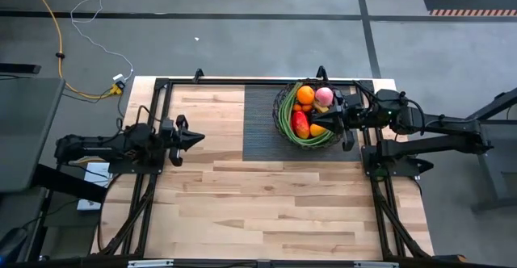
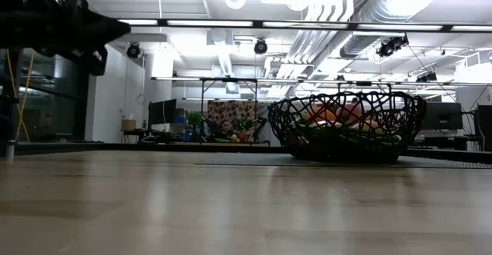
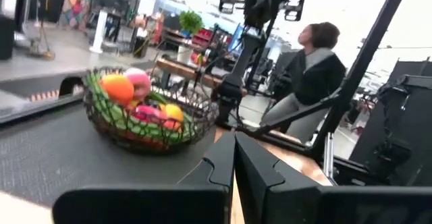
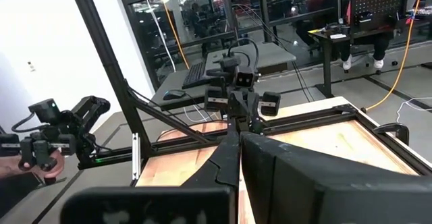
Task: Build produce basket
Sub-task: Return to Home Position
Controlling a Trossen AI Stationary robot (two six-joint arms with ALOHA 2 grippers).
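Observation:
The black wire basket (image 1: 284,106) stands on a dark ribbed mat (image 1: 262,131) at the table's far right. It holds an orange (image 1: 304,94), a pink peach (image 1: 324,96), a red-green mango (image 1: 300,124), a yellow piece (image 1: 317,129) and green stalks (image 1: 292,137). The basket (image 3: 145,113) also shows in the left wrist view, and as a dark bowl (image 2: 346,124) in the low view. My right gripper (image 1: 327,123) is shut and hovers over the basket's right rim, holding nothing. My left gripper (image 1: 198,136) is shut at the table's left, above the wood.
Black frame rails (image 1: 367,151) run along the table's left, right and far sides. The bare wooden top (image 1: 266,203) spreads between the arms and toward the near edge. A person (image 3: 314,69) sits beyond the table's right side. Cables (image 1: 89,74) lie on the floor at the far left.

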